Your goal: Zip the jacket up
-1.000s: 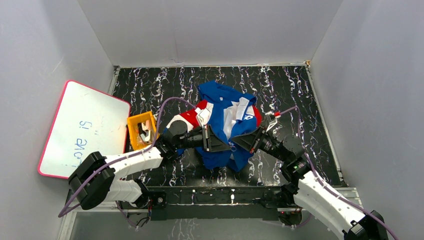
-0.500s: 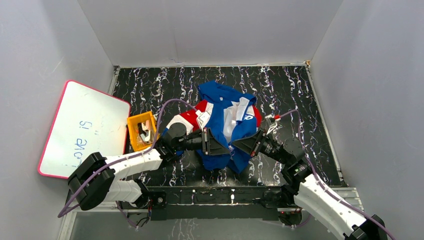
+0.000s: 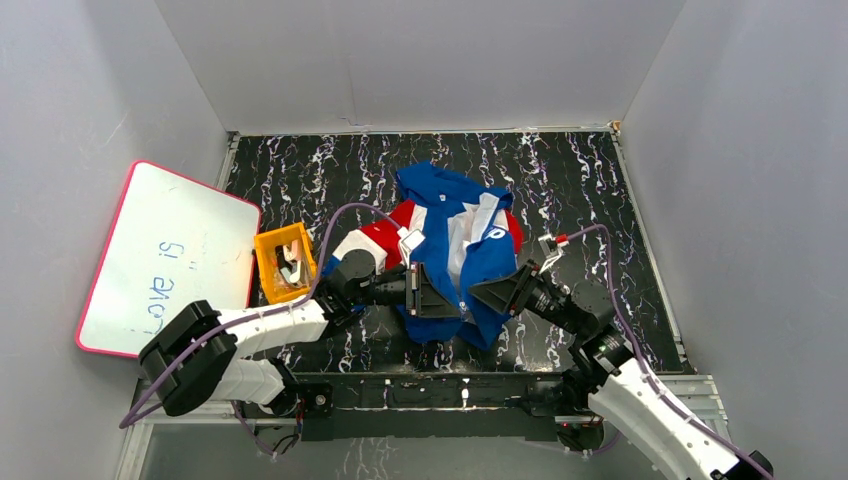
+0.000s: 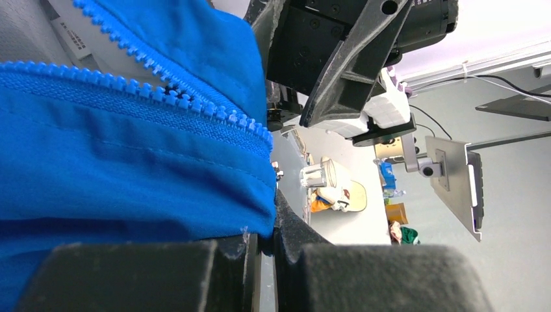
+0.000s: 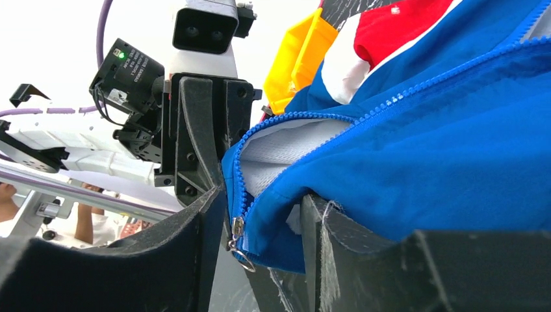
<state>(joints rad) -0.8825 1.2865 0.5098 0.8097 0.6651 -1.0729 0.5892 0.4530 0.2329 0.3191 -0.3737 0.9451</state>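
**Zipper halves already meet in the slider — both hands at the hem**

Standing by the rig, I see the jacket (image 3: 450,225) lying crumpled in the middle of the tabletop (image 3: 580,180), front open and white lining showing. Its lower hem points toward the arms. The two hands face each other across that hem, close together.

The left hand (image 3: 445,300) is closed on the jacket. Its wrist camera shows a thin fold of blue cloth nipped right at the hem edge, with a row of zipper teeth (image 4: 162,91) running away above it. The right hand (image 3: 485,295) is not pinching anything that I can see. Its fingers (image 5: 364,260) stand apart on either side of the other hem corner, and the zipper slider (image 5: 238,227) dangles in the gap beside one of them.

My guess is that the start of the zip is already in the slider, but most of the job is left to do.

What could go wrong from here:
- The left hand's bite is shallow, so a tug from the other side could pull the cloth free.
- If the right hand closes where it is, it may catch loose cloth or lining rather than the slider, because the pull hangs off to one side.
- The teeth curve and bunch, so forcing the halves together could jam cloth into the slider.
- The hands are nearly nose to nose — a small overshoot would knock them together.

An orange bin (image 3: 270,245) and a whiteboard (image 3: 165,255) sit off to the left, well apart from all this.
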